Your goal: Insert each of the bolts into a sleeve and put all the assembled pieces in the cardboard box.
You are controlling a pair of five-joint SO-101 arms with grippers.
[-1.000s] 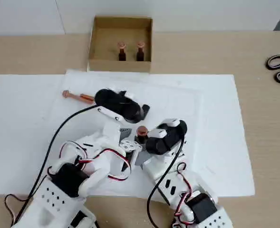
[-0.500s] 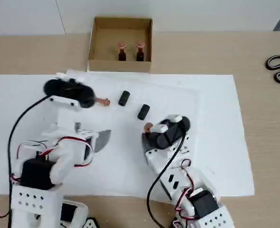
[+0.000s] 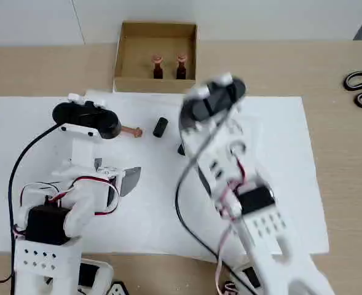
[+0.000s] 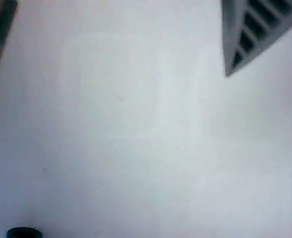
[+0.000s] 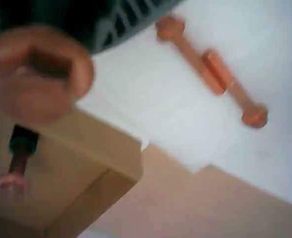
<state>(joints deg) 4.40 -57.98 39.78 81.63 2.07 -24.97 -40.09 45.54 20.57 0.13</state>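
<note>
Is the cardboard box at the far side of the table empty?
No, two assembled pieces stand upright side by side inside the cardboard box.

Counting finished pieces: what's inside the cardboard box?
Two bolts in black sleeves stand upright, side by side, in the box. Its near wall hides the floor strip just behind it.

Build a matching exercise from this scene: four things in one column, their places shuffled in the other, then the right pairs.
Things
1. scissors
2. black sleeve
3. two assembled pieces
4. bolt nearest the right wrist camera

Places
A. standing inside the cardboard box
B. in the right gripper
C. on the bare wood table, off the paper
D. lying on the white paper

Pairs: 1-C, 2-D, 3-A, 4-B
</note>
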